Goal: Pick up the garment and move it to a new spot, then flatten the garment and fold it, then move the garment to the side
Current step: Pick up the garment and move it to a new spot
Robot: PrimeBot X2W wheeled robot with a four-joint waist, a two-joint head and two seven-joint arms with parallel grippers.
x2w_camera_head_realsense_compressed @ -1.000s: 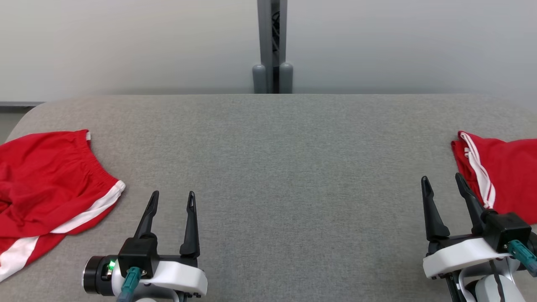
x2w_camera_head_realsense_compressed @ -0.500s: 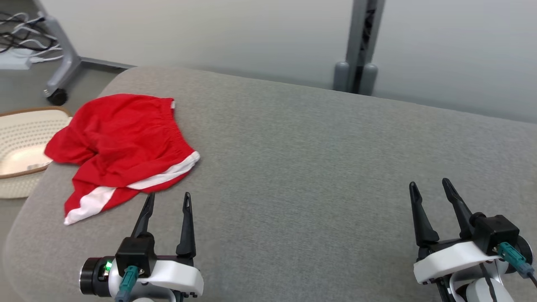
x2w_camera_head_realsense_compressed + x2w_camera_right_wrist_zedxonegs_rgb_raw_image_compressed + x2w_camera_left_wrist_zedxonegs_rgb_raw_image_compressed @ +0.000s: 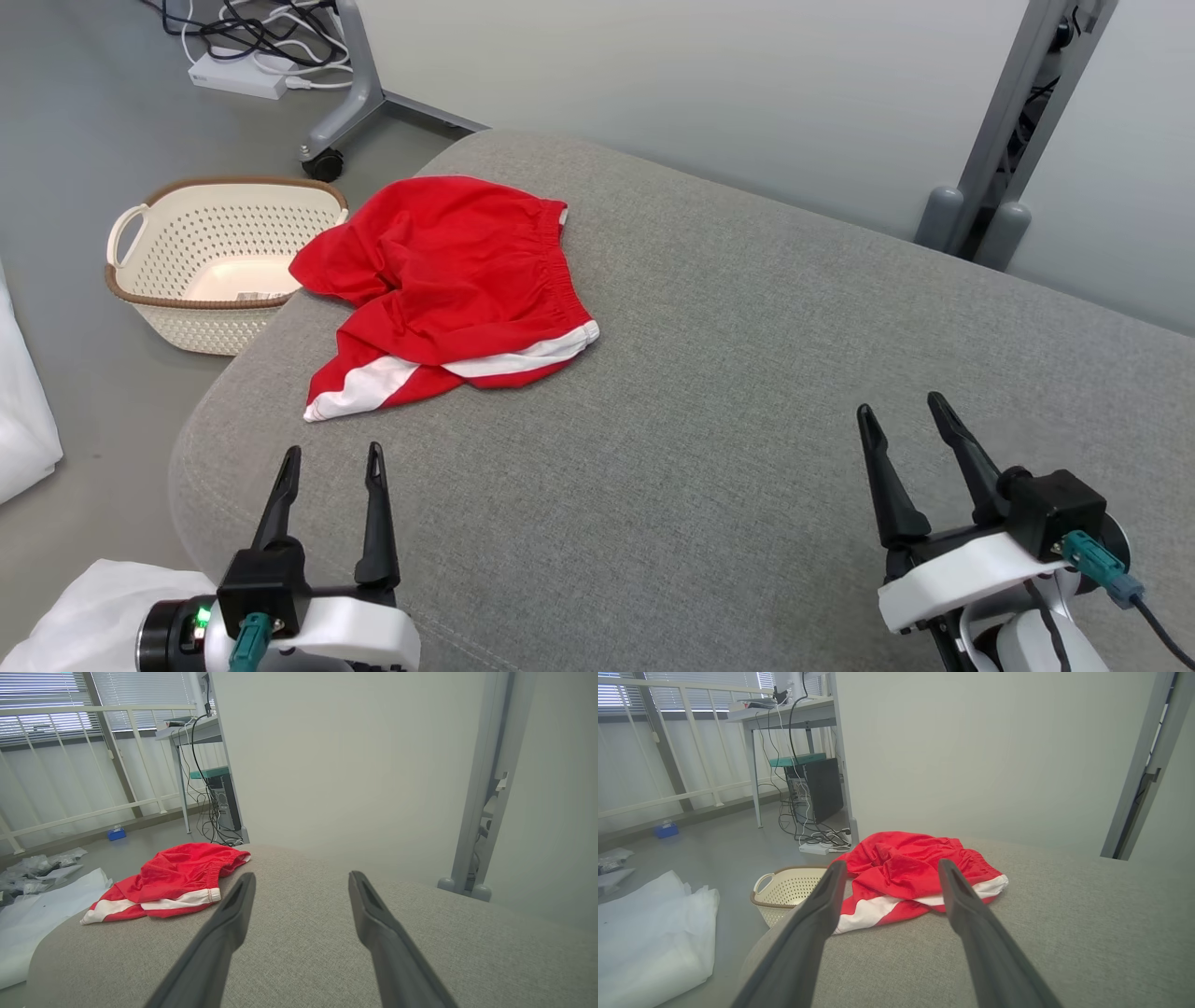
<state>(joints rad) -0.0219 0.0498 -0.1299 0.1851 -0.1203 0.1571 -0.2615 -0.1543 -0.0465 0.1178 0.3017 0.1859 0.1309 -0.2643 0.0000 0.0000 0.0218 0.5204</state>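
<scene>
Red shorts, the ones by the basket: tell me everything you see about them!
The red shorts look like soft cloth, with a gathered elastic waistband and white stripes on the legs. They lie crumpled, partly folded over themselves, near the far left corner of the grey padded table. One rumpled edge reaches the table's rim beside the basket. Nothing grips them.

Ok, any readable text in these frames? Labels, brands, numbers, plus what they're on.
No legible text in these pictures.
Red garment: the small white tab at its waistband is too small to read.
Basket: a patch on its floor, possibly a sticker, is blurred.
Blue box on the floor: too small to read.
</scene>
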